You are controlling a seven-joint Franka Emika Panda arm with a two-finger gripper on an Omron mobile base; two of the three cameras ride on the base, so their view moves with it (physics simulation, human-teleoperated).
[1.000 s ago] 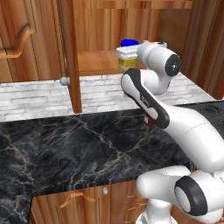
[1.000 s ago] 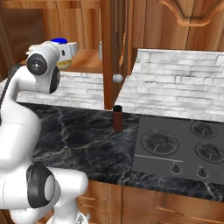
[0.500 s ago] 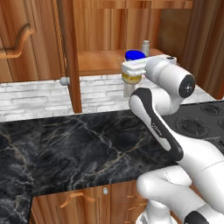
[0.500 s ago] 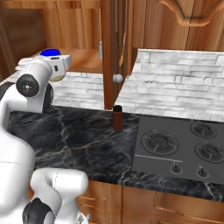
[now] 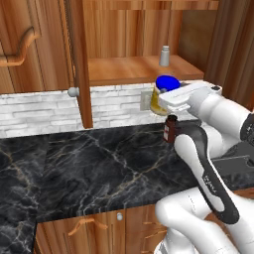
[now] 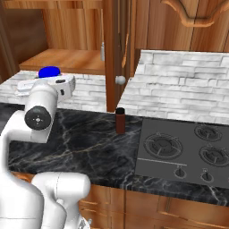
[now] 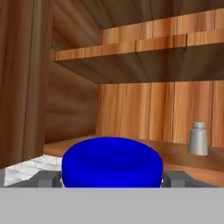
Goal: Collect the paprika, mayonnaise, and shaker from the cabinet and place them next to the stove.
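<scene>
My gripper (image 5: 162,98) is shut on the mayonnaise (image 5: 166,83), a squat jar with a blue lid, held in the air just in front of the cabinet shelf (image 5: 129,69). In the hand view the blue lid of the mayonnaise (image 7: 111,159) sits between my fingertips (image 7: 47,178). The small pale shaker (image 5: 164,56) stands upright at the back of the shelf, also the shaker (image 7: 198,139). The dark paprika (image 6: 120,120) stands on the black marble counter, just left of the stove (image 6: 179,150). Below my hand, the paprika (image 5: 171,130) is partly covered by the arm.
The open cabinet door (image 5: 79,59) with its round silver knob (image 5: 73,92) stands edge-on left of the shelf. A white brick backsplash (image 6: 179,89) runs behind the counter (image 5: 99,163). Lower drawers (image 5: 89,225) sit under the counter's front edge.
My gripper has carried the mayonnaise off the shelf, to the right and down in the left base view. The shaker, hidden behind my arm before, now shows.
</scene>
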